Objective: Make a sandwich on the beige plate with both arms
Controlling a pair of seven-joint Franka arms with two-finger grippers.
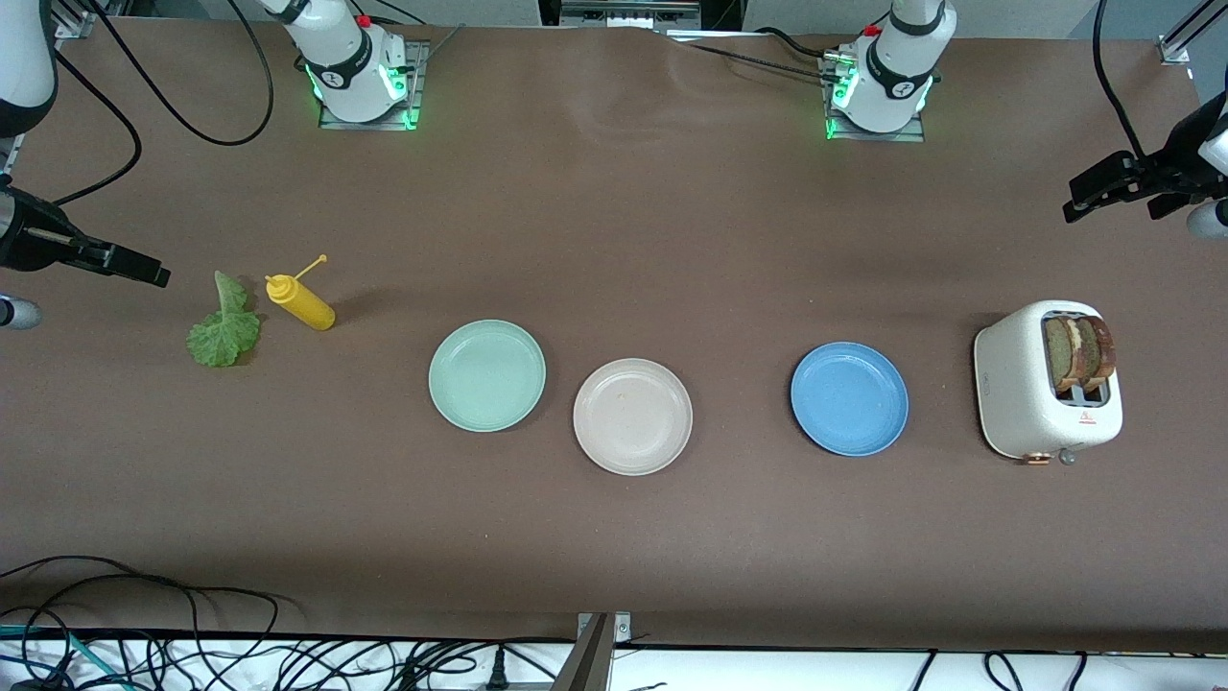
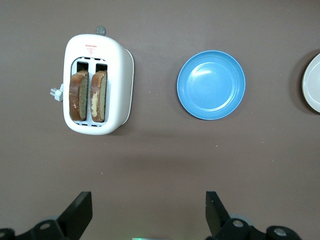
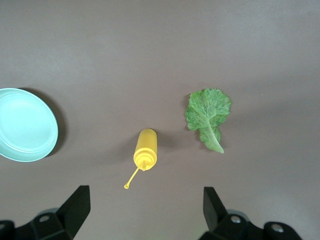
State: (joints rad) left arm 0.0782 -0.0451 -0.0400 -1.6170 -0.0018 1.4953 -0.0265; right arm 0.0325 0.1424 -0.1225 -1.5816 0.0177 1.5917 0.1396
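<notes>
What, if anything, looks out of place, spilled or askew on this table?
Only small things. The lettuce leaf lies on the bare table, not on a plate, toward the right arm's end. Beside it, the yellow squeeze bottle has its cap off the nozzle, dangling on its strap. Nothing is spilled; the bread slices stand in the toaster.

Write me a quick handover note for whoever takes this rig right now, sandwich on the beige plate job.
Left gripper: open, holding nothing, up over the table near the toaster.
Right gripper: open, holding nothing, up over the table near the lettuce leaf and the yellow squeeze bottle.
Both bread slices stand in the toaster's slots, at the left arm's end.
Beige plate is bare, between the mint-green plate and the blue plate.
Done: nothing yet.
Left: bread slice onto the beige plate, lettuce on it, second slice on top.
</notes>
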